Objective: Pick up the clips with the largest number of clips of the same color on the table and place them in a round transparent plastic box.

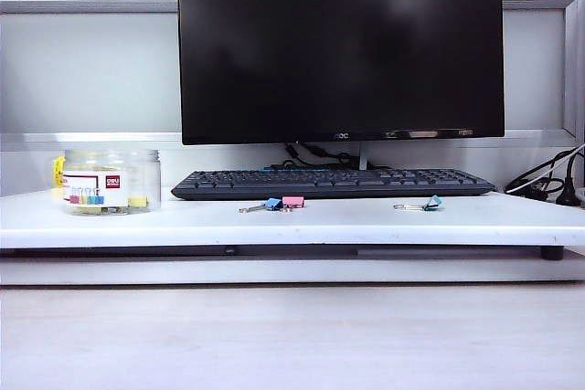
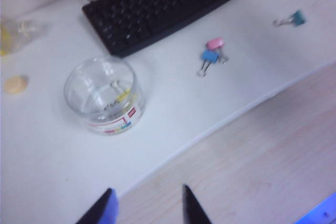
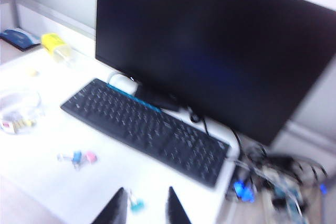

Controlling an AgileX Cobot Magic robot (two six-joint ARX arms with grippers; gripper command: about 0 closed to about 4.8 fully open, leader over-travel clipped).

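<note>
We've got yellow clips (image 2: 122,97) sitting in the clear jar (image 2: 102,96) on the desk (image 2: 47,150) (both hands, left (image 2: 147,208) and right (image 3: 143,205), hover slightly apart, holding nothing).

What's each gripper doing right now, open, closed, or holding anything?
Left gripper: fingers apart, nothing between them, raised over the table edge near the jar.
Right gripper: mostly closed, empty, above the teal clip.

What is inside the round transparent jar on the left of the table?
In the jar, yellow clips with silver wire handles lie on the bottom. How many is unclear: glare and the label cover part of the inside. Both claws are away from it.
</note>
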